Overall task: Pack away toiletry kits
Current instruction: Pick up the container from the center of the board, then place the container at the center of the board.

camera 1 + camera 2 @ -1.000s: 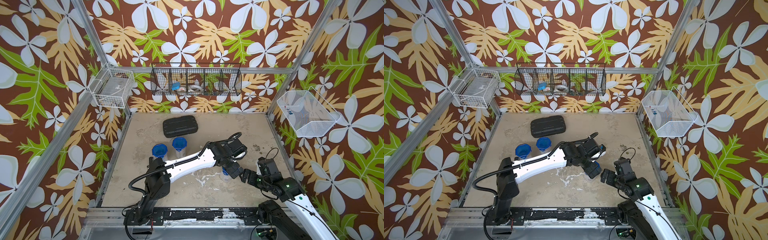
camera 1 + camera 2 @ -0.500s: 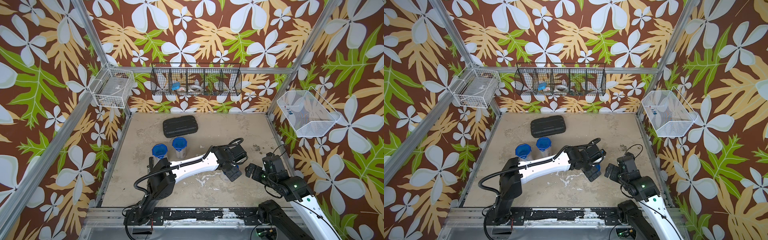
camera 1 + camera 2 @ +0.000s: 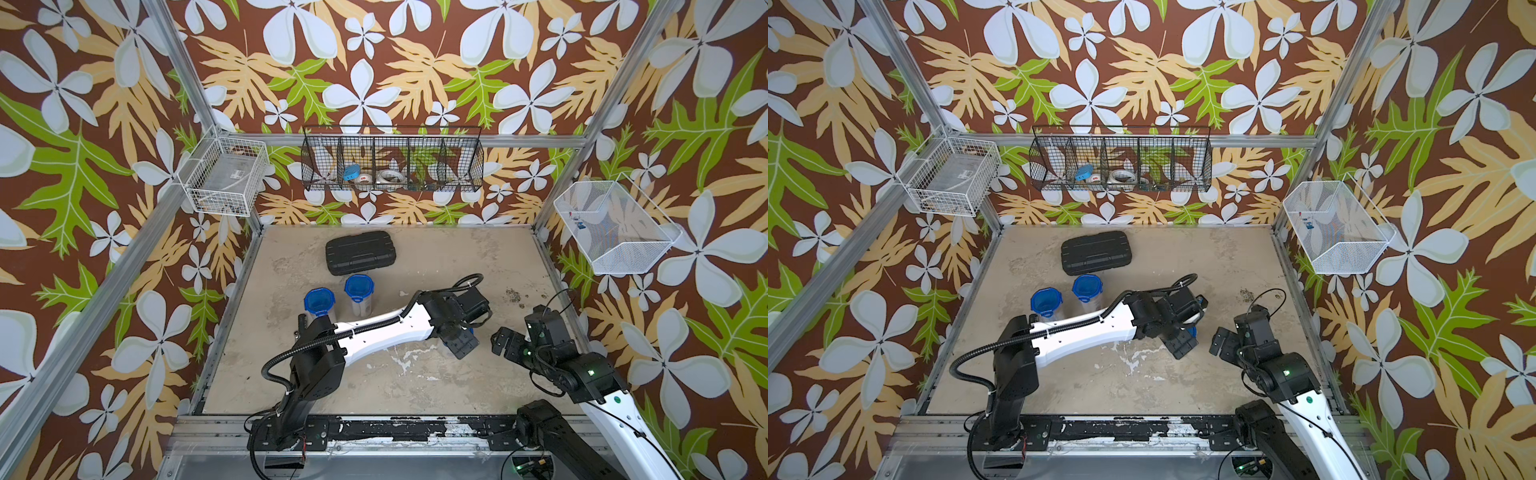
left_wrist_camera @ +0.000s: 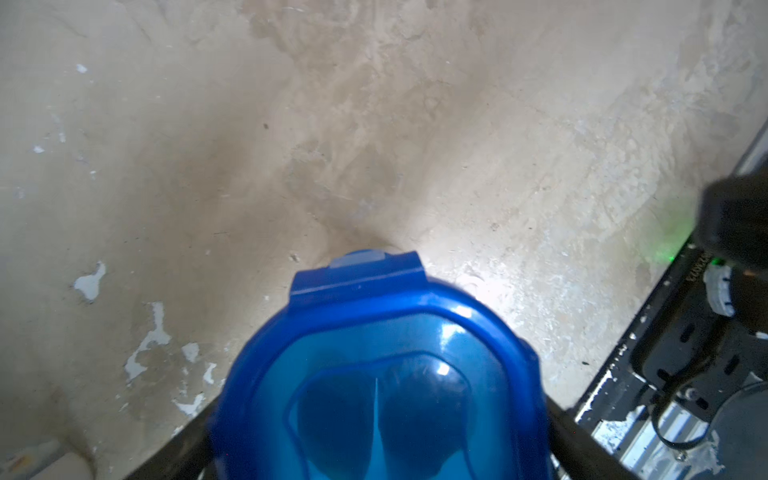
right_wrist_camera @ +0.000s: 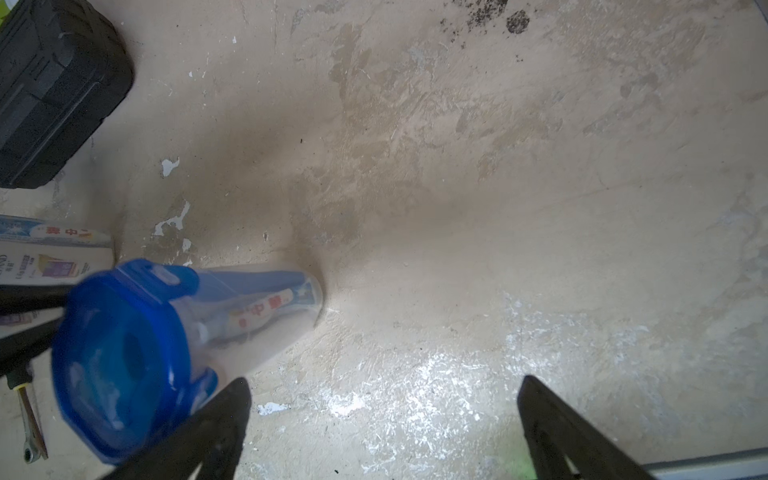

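A clear tumbler with a blue clip lid [image 4: 382, 374] stands at the table's right middle. A white toothpaste tube [image 5: 266, 309] and a blue toothbrush [image 5: 266, 277] show inside it. My left gripper [image 4: 380, 419] comes down over it from above, its black fingers [image 4: 577, 436] pressed to both sides, shut on it. In both top views the arm hides all but a sliver of the blue lid [image 3: 1191, 331]. My right gripper [image 5: 384, 382] hangs open and empty just to the right [image 3: 505, 340]. Two more lidded tumblers [image 3: 319, 301] [image 3: 359, 289] stand left of centre.
A black ribbed case [image 3: 360, 258] lies behind the two tumblers. On the walls hang a white wire basket [image 3: 224, 178] at the left, a black wire basket [image 3: 392, 162] holding small items at the back, and a white mesh basket [image 3: 615, 228] at the right.
My right gripper has drawn back to the right, away from the tumbler. My left gripper has settled around the tumbler and narrowed onto it.
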Controlling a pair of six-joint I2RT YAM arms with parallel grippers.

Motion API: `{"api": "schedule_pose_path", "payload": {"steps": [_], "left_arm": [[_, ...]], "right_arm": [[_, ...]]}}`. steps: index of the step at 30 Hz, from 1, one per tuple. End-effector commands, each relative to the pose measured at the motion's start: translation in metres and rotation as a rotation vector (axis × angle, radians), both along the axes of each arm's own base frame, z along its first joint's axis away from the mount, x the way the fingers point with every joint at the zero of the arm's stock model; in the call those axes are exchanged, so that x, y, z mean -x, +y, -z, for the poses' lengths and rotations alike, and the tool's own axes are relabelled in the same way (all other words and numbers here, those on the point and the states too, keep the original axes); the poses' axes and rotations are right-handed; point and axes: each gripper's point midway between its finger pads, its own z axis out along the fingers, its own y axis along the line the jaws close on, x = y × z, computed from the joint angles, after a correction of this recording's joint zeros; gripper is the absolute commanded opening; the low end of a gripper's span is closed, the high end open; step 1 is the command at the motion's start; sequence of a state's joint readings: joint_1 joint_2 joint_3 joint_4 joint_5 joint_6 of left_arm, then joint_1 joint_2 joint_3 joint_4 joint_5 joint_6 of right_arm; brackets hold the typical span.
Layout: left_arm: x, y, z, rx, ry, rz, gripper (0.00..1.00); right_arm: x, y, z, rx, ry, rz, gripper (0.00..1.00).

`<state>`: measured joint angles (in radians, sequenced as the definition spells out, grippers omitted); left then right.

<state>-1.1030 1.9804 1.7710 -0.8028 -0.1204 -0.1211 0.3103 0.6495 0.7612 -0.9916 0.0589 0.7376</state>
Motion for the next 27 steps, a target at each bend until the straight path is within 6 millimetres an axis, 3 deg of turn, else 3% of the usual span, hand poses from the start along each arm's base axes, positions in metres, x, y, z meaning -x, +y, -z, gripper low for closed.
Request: {"api": "schedule_pose_path", "payload": {"steps": [1, 6, 12, 18, 20, 23, 27], "left_arm": [[-0.039, 0.033, -0.006, -0.017, -0.059, -0.132, 0.71], [-0.088, 0.069, -0.018, 0.050, -0.101, -0.283, 0.71], [-0.118, 0.092, -0.015, 0.074, -0.112, -0.402, 0.71], [-0.127, 0.110, -0.010, 0.049, -0.128, -0.481, 0.72], [-0.126, 0.109, -0.008, 0.048, -0.117, -0.479, 0.78], [-0.125, 0.109, -0.004, 0.033, -0.103, -0.480, 0.99], [-0.127, 0.111, -0.010, 0.038, -0.114, -0.483, 1.00]], "right_arm": [[-0.006, 0.004, -0.003, 0.011, -0.012, -0.043, 1.00], [-0.016, 0.012, -0.006, 0.008, -0.016, -0.082, 1.00], [-0.023, 0.013, -0.013, 0.027, -0.026, -0.107, 1.00], [-0.026, 0.015, -0.013, 0.030, -0.030, -0.118, 1.00], [-0.027, 0.016, -0.012, 0.029, -0.028, -0.123, 1.00], [-0.029, 0.017, -0.012, 0.026, -0.031, -0.125, 1.00], [-0.032, 0.017, -0.015, 0.033, -0.037, -0.127, 1.00]]}}
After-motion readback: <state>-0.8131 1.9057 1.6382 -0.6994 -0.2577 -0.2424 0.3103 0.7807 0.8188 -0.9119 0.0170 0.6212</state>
